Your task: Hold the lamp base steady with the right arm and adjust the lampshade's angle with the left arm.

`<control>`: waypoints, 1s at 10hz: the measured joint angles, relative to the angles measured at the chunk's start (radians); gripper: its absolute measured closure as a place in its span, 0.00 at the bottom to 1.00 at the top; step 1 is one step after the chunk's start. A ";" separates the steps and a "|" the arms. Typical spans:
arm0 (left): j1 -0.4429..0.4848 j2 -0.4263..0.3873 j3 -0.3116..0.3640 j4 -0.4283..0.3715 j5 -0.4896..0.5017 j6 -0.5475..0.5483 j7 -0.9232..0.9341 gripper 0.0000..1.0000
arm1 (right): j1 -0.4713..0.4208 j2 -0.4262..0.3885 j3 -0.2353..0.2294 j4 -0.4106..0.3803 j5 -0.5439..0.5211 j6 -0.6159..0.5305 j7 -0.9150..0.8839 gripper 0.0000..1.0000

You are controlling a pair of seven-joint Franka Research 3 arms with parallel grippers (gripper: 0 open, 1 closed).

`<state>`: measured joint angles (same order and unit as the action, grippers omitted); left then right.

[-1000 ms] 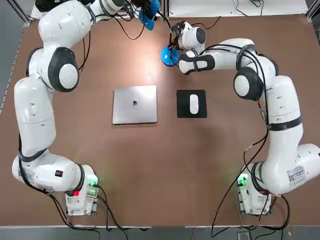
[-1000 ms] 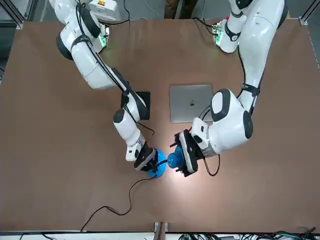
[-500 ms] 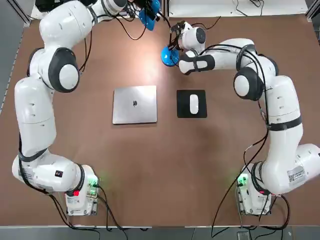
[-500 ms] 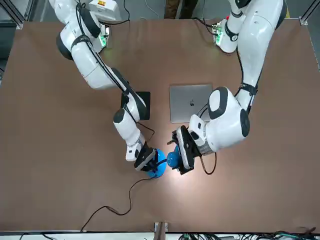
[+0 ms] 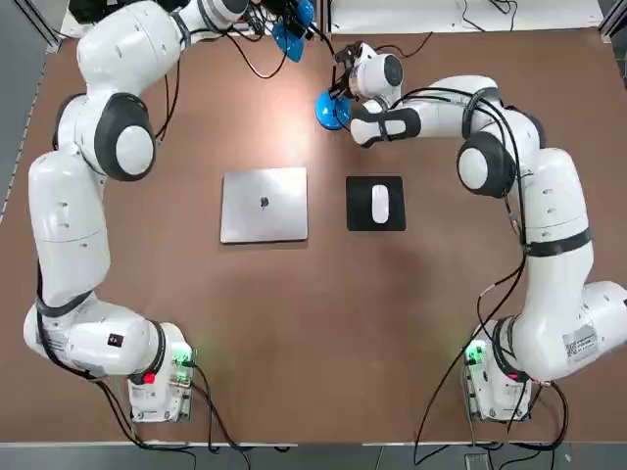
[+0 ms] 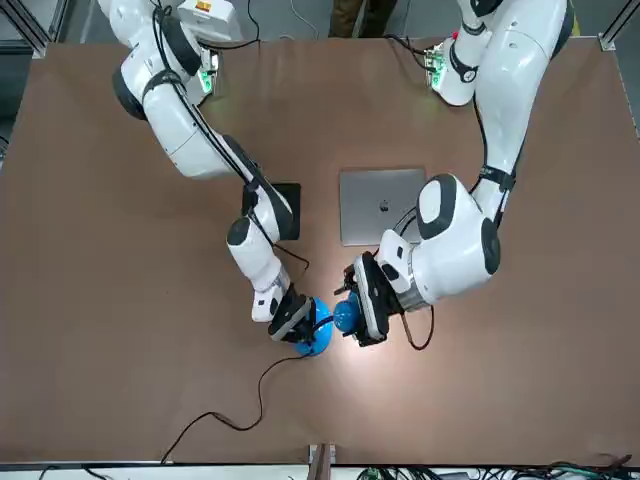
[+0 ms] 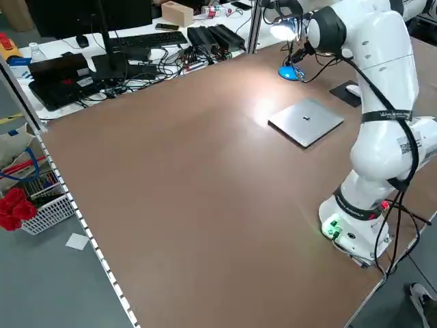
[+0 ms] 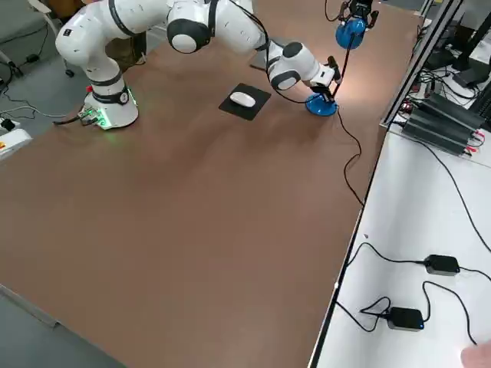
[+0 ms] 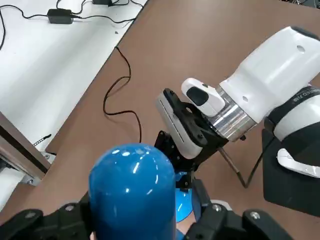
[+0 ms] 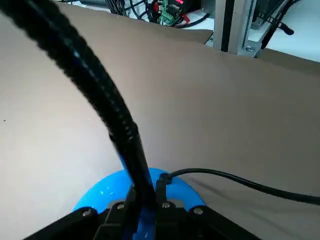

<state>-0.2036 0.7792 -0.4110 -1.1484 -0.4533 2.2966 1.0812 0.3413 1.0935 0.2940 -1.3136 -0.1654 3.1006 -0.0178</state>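
seen from above, my right claw [image 10: 147, 194] is closed on the lamp neck [image 10: 107, 102] over the lamp base [image 5: 333, 110], table's [image 5: 294, 343] twelve o'clock; my left claw [image 9: 142, 197] stands open around the lampshade [image 9: 131, 185], eleven o'clock from the base.

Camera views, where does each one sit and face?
Top: overhead, facing down; both the left arm and right arm.
Front: across the table, facing the robot; both arms.
Left side: raised, facing diagonally down; mainly left arm.
Right side: likewise, opposite; mainly right arm.
Left wrist: faces left gripper at the lampshade.
Right wrist: faces right gripper over the lamp base.
Top and front share the laptop.
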 joint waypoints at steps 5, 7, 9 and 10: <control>0.007 0.000 0.000 0.006 -0.009 0.000 0.000 0.28 | 0.004 0.000 -0.005 0.000 0.000 0.004 0.000 0.85; 0.010 0.000 0.000 0.007 -0.010 0.000 -0.018 0.37 | 0.005 0.000 -0.007 0.000 -0.005 0.005 0.000 0.85; 0.010 0.000 0.000 0.007 -0.010 0.000 -0.049 0.41 | 0.005 0.000 -0.007 0.000 -0.008 0.005 0.000 0.85; 0.009 0.001 0.000 0.005 -0.010 -0.001 -0.057 0.44 | 0.006 0.000 -0.008 0.000 -0.009 0.005 0.000 0.85</control>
<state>-0.1945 0.7804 -0.4110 -1.1438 -0.4631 2.2959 1.0240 0.3468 1.0935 0.2863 -1.3137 -0.1741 3.1058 -0.0178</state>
